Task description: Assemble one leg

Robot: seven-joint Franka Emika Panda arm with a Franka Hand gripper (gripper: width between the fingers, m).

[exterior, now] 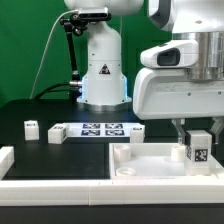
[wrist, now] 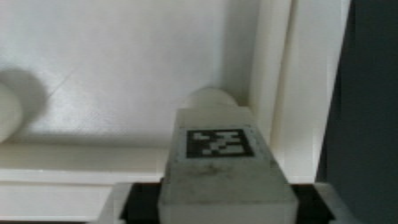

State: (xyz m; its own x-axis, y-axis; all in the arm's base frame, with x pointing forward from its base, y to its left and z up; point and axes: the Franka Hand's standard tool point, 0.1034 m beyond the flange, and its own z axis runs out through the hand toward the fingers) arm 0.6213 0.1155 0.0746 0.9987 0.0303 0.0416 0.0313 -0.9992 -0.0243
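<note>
- Table (exterior: pixel 40 105): black surface; robot base (exterior: pixel 103 70) stands at the far side.
- Tray-like piece (exterior: pixel 140 160): large, white, recessed, near the front on the exterior view's right.
- Marker board (exterior: pixel 98 129): flat white strip with tags, behind the tray.
- Gripper (exterior: pixel 197 135): above the tray's right part, fingers clamped on the leg (exterior: pixel 198 146), (wrist: pixel 219 145); tag faces the camera, held upright just inside the tray's rim.
- Two small white blocks (exterior: pixel 31 126) and (exterior: pixel 57 133) lie on the table left of the marker board.

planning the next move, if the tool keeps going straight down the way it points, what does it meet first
Probably the tray's round corner socket: the tool holds the leg pointing down over the tray's corner near its wall. Depth is unclear.
</note>
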